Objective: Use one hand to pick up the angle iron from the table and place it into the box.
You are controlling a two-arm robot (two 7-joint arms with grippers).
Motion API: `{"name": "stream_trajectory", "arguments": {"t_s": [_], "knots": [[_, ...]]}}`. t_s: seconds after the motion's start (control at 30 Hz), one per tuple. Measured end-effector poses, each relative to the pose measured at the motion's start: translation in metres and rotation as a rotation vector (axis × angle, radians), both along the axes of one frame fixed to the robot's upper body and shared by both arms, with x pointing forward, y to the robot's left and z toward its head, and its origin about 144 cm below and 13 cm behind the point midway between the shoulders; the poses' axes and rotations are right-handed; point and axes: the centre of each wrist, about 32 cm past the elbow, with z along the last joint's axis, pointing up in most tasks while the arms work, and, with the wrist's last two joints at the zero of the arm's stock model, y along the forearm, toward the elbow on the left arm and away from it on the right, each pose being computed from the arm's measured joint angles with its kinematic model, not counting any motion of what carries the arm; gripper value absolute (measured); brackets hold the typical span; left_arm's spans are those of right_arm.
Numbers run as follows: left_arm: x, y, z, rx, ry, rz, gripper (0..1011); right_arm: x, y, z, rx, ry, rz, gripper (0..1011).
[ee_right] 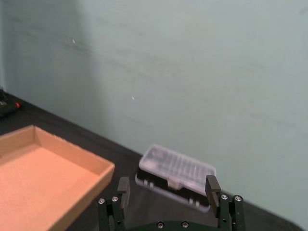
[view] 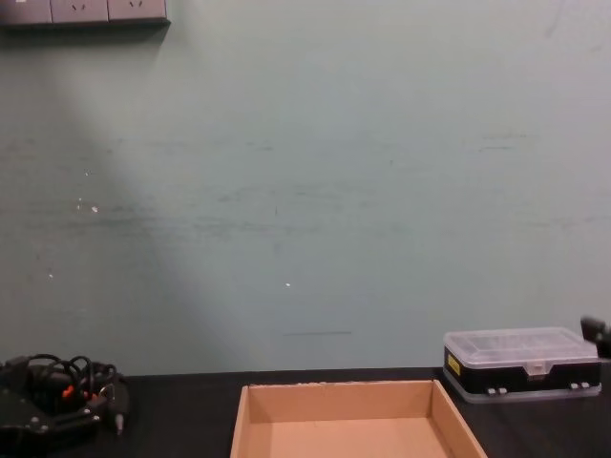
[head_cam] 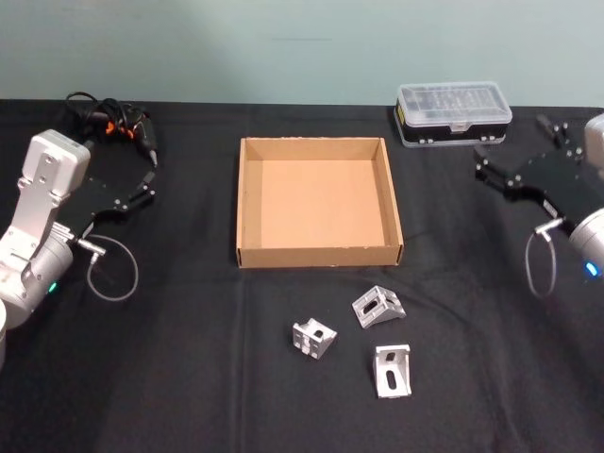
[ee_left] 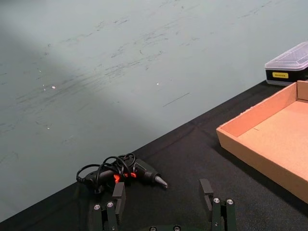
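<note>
Lying loose on the table (head_cam: 189,377), lower centre of the head view, just below the box (head_cam: 243,203): 3 angle irons (head_cam: 313,338), (head_cam: 378,306), (head_cam: 393,370). At the left edge, left gripper (ee_left: 162,188); at the right edge, right gripper (ee_right: 167,185); both spread wide, gripping nothing.

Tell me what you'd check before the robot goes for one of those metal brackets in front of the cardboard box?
1. Box empty, with room inside: ok.
2. Three angle irons lie on the table in front of the box, apart from each other: ok.
3. Left claw open, holding nothing, at the table's left: ok.
4. Right claw open, holding nothing, near the lidded case: ok.
5. Which faces of an angle iron offer a firm grip: cannot tell.
</note>
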Motion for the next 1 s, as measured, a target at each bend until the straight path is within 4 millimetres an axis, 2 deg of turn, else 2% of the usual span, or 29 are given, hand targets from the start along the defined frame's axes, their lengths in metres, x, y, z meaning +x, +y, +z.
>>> {"name": "stream_trajectory", "arguments": {"t_s": [0.23,0.27,0.57,0.8,1.0], "knots": [[0.000,0.000,0.000,0.000,0.000,0.000,1000,0.001,-0.007,0.038,0.028,-0.028,0.081,1003],[0.000,0.000,0.000,0.000,0.000,0.000,1000,0.001,-0.007,0.038,0.028,-0.028,0.081,1003],[0.000,0.000,0.000,0.000,0.000,0.000,1000,0.002,-0.009,0.082,0.085,0.048,0.273,1003],[0.000,0.000,0.000,0.000,0.000,0.000,1000,0.007,-0.010,0.105,0.026,0.155,0.476,1003],[0.000,0.000,0.000,0.000,0.000,0.000,1000,0.013,-0.008,0.113,-0.048,0.245,0.614,1003]]}}
